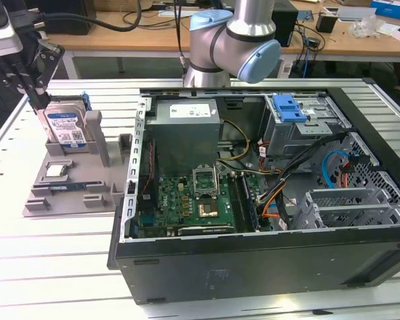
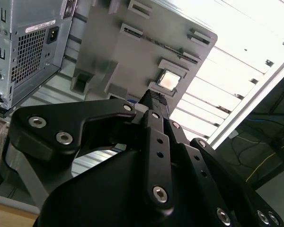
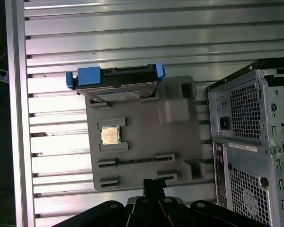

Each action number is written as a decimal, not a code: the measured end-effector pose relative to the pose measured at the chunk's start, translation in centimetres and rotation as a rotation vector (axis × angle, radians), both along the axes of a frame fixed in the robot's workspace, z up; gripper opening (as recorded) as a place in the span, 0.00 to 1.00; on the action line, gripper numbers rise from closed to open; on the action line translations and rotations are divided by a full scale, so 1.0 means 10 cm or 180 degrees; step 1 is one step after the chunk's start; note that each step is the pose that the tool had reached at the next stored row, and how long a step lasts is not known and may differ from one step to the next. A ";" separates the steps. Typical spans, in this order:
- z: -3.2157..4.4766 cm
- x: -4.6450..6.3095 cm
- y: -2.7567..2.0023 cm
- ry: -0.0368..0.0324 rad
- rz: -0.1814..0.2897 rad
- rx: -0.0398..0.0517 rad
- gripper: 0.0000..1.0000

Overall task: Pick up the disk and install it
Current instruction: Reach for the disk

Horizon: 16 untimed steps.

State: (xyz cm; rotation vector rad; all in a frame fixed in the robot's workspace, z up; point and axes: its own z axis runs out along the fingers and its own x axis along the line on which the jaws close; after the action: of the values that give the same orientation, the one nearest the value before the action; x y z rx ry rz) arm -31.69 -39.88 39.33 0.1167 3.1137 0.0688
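My gripper [image 3: 154, 187] looks pinched narrow, empty. Disk [image 3: 116, 85] stands on edge in holder [image 3: 142, 142], ahead of the tool, apart. I'd widen first, square to its flat faces, lift straight.

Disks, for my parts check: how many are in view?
1. The disk stands on edge in the gray holder at the exterior view's left, outside the computer case; the case's bays could hide another.
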 end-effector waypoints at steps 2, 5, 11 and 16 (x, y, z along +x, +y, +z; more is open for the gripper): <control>0.000 -0.02 0.000 0.0000 0.0000 0.0000 0.11; 0.000 -0.05 0.000 0.0000 0.0000 0.0000 0.11; 0.000 -0.11 0.000 0.0000 0.0000 0.0000 0.11; 0.000 -0.17 0.000 0.0000 0.0000 0.0000 0.11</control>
State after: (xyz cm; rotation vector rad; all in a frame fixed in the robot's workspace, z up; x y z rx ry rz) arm -33.36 -39.88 39.33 0.1167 3.1137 0.0689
